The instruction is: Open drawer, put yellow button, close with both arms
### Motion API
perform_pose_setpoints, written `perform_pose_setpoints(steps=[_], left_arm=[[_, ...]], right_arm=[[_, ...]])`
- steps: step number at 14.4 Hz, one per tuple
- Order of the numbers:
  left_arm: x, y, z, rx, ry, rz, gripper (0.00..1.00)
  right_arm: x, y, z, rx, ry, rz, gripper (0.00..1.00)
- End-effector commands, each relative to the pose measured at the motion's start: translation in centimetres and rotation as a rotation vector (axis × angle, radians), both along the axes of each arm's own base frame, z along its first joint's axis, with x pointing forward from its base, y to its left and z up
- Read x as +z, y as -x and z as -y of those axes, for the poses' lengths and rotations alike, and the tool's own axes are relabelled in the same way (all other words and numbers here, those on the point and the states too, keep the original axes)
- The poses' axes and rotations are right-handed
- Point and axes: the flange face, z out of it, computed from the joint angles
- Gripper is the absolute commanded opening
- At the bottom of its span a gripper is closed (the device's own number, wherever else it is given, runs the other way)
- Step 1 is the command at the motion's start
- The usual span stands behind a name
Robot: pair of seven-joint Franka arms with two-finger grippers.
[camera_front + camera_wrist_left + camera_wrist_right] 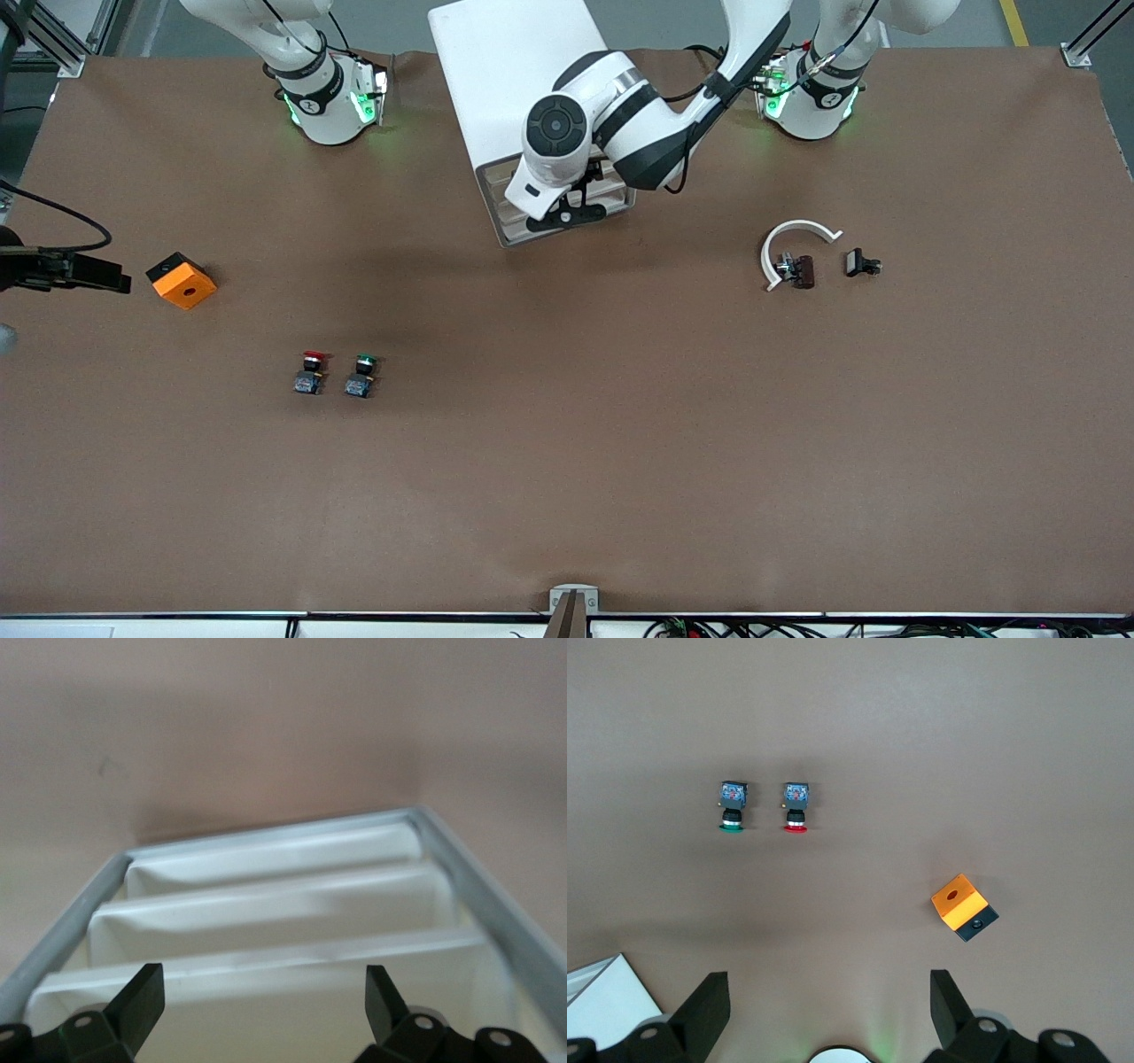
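drawer (292,958), top of the cabinet (505,71), looks pushed in. left gripper (264,973) hangs at its front, fingers spread, seemingly placed to push. right gripper (829,976) waits, spread, above the table. yellow button, red switch (311,372) and green switch (361,376) lie out.

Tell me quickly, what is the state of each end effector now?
Left end effector: open, empty, at the cabinet drawers.
Right end effector: open, empty, above the table.
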Motion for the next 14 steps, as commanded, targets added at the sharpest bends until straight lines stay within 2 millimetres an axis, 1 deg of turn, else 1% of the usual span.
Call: perform_pose_setpoints(steps=[1, 2, 3, 4, 5, 7, 9, 11, 12, 14], left_arm=[[1.7, -6.0, -3.2, 0.106, 0.032, 0.010, 1.00], [2.2, -7.7, -4.3, 0.135, 0.040, 0.018, 1.00], [2.5, -9.1, -5.5, 0.163, 0.044, 0.023, 1.00], [2.5, -10.7, -7.1, 0.195, 0.043, 0.024, 1.00], [2.7, -12.1, -8.6, 0.216, 0.036, 0.039, 1.00], [2.3, -14.4, -11.4, 0.215, -0.024, 0.105, 1.00], [1.4, -16.8, -14.6, 0.220, -0.086, 0.156, 1.00], [1.2, -19.5, -18.5, 0.252, -0.133, 0.193, 1.00], [1.0, -20.6, -20.5, 0.263, -0.156, 0.209, 1.00], [1.0, -21.9, -23.4, 0.283, -0.197, 0.222, 1.00]], right_arm=[[3.3, 2.1, 0.3, 0.008, -0.016, 0.044, 1.00], [3.5, 2.7, 0.5, 0.006, -0.021, 0.023, 1.00], [4.1, 3.2, -0.2, 0.019, -0.012, 0.024, 1.00], [4.3, 3.3, -0.7, 0.030, -0.006, 0.029, 1.00], [4.7, 3.6, -0.5, 0.028, -0.005, 0.055, 1.00], [5.5, 4.4, 0.2, 0.029, -0.012, 0.134, 1.00], [4.9, 5.6, 1.1, 0.061, -0.015, 0.155, 1.00], [4.9, 6.5, 1.3, 0.059, -0.017, 0.168, 1.00], [4.9, 6.7, 1.3, 0.057, -0.017, 0.166, 1.00], [4.9, 7.1, 1.2, 0.051, -0.018, 0.162, 1.00]])
